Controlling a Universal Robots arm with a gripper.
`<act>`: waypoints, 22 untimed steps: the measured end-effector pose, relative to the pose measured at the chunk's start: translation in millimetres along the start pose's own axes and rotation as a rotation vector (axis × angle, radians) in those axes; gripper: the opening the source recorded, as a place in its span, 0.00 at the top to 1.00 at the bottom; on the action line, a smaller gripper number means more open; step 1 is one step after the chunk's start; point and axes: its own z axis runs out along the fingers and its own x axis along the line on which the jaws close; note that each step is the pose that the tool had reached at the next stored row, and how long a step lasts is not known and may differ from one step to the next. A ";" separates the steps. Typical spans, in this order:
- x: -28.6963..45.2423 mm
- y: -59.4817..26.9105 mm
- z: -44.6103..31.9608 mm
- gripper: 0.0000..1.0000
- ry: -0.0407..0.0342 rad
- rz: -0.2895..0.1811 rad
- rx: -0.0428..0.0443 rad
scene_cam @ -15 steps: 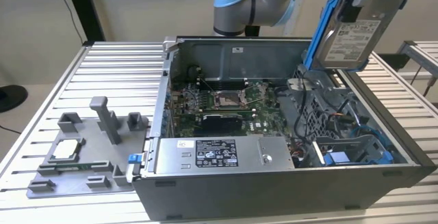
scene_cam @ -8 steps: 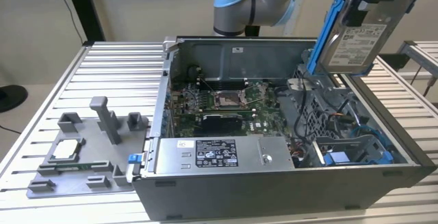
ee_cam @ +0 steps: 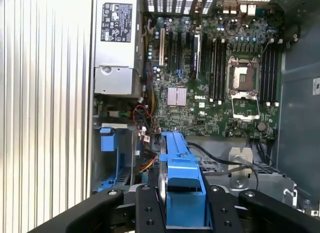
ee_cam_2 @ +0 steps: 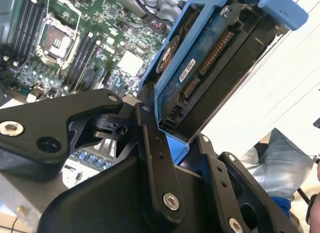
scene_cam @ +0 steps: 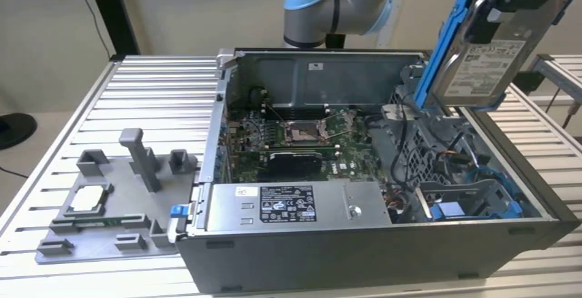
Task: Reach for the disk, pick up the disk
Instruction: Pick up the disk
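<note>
The disk (scene_cam: 480, 63) is a silver-grey drive with a white label in a blue bracket. It hangs on edge, tilted, above the right side of the open computer case (scene_cam: 364, 243) in the exterior view. My gripper (scene_cam: 514, 1) is shut on its upper end. In the second wrist view the disk's circuit side and connector (ee_cam_2: 200, 68) show between the black fingers (ee_cam_2: 150, 158). In the first wrist view the blue bracket (ee_cam: 180, 168) sits clamped between the two fingers (ee_cam: 145, 208), well above the motherboard.
The case holds a motherboard (scene_cam: 300, 138), a grey power supply (scene_cam: 291, 206) and a blue drive bay (scene_cam: 454, 206). A grey fixture (scene_cam: 100, 209) with a small chip lies on the slatted table (scene_cam: 155, 93) at the exterior view's left. A person's clothing (ee_cam_2: 285, 168) shows beside the table.
</note>
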 end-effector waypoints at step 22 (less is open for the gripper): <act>57.0 -3.6 0.7 1.00 0.0000 0.000 -0.0046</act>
